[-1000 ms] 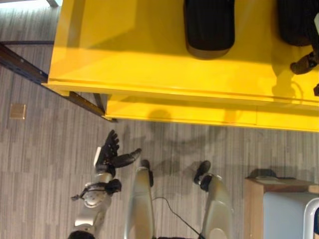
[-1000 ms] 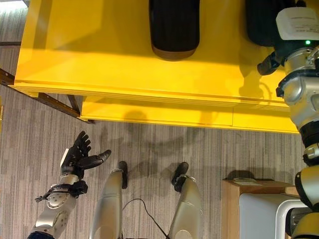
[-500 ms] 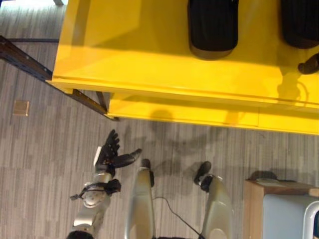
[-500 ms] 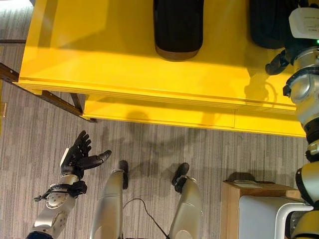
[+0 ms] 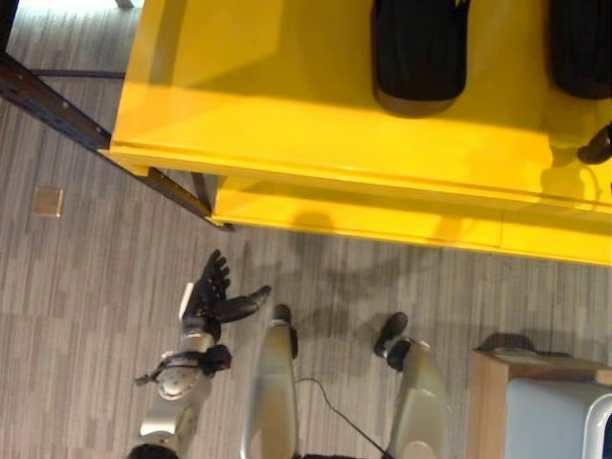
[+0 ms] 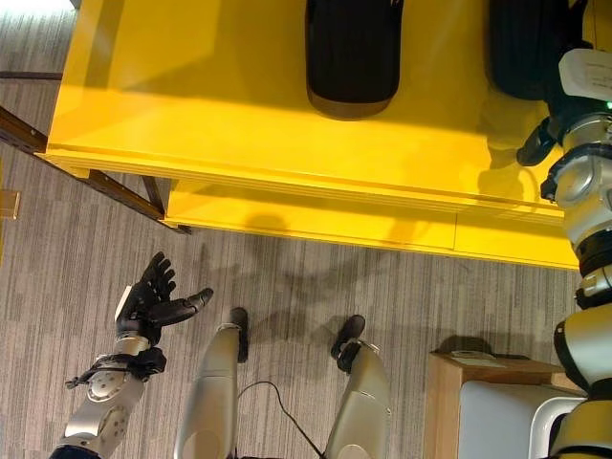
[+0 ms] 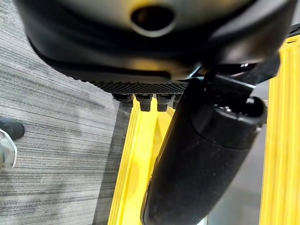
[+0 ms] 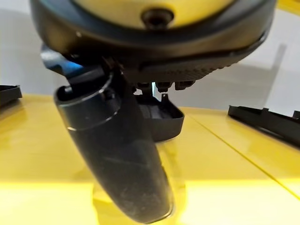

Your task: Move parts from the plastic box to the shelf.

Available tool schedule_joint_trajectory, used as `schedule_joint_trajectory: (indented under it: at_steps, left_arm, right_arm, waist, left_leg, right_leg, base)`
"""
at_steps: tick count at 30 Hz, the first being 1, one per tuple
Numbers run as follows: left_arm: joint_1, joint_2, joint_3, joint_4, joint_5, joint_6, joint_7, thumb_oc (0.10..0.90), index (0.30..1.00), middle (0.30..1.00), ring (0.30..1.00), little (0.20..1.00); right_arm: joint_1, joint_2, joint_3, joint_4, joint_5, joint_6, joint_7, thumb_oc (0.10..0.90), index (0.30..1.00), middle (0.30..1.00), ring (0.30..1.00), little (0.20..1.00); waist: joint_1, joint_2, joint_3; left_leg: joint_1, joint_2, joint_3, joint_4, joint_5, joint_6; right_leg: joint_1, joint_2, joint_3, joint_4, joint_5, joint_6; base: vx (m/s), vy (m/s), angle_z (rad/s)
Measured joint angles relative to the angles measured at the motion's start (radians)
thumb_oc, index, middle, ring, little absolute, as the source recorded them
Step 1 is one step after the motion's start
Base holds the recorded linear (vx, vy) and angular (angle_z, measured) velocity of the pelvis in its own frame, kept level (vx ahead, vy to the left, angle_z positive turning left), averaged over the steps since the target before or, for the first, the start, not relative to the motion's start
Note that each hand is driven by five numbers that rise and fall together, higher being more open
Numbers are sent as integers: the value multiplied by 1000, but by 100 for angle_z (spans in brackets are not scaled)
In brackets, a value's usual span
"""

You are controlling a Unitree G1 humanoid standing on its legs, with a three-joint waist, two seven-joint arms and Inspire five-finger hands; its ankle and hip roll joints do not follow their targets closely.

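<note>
In the left eye view, the yellow shelf [image 5: 316,105] takes the upper part, and two black parts lie on it at its far edge: one part [image 5: 419,48] near the middle and a second part [image 5: 580,43] toward the right end. The left hand [image 5: 212,296] hangs low over the grey floor [image 5: 86,287], well apart from the shelf's front edge, with its fingers spread wide and nothing in it. At the lower right corner stands a wooden stand [image 5: 492,392] with a pale box [image 5: 555,421] on it.

The right eye view shows more of the right arm. The right hand [image 6: 537,143] is above the shelf near its right end, just before the second part; how its fingers stand I cannot tell here.

In the left wrist view, the thumb and the straight fingers [image 7: 140,99] point at the shelf's yellow edge, with floor beside it.

In the right wrist view, the right hand's thumb [image 8: 117,154] hangs over the shelf surface, its fingers straight, holding nothing. One black part [image 8: 159,119] lies just past the fingers, not touched. Further dark pieces show at both sides.
</note>
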Motion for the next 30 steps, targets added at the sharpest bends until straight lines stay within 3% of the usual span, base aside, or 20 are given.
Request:
schedule_joint_trajectory:
  at_steps: [6, 30]
  left_arm:
    - [0, 0, 0, 0, 0, 0, -2, 900, 1000, 1000, 1000, 1000]
    - [-8, 0, 0, 5, 0, 0, -25, 900, 1000, 1000, 1000, 1000]
  right_arm:
    - [-2, -2, 67, -38, -21, 1, 15, 900, 1000, 1000, 1000, 1000]
    - [72, -42, 31, -79, -8, -35, 95, 900, 1000, 1000, 1000, 1000]
  waist:
    - [-2, 0, 0]
    - [-8, 1, 0]
  left_leg:
    - [1, 0, -2, 1, 2, -4]
    - [6, 1, -1, -6, 5, 3]
  right_leg:
    - [0, 0, 0, 0, -1, -1]
    - [11, 5, -3, -23, 4, -3]
  base:
    - [0, 0, 0]
    - [0, 0, 0]
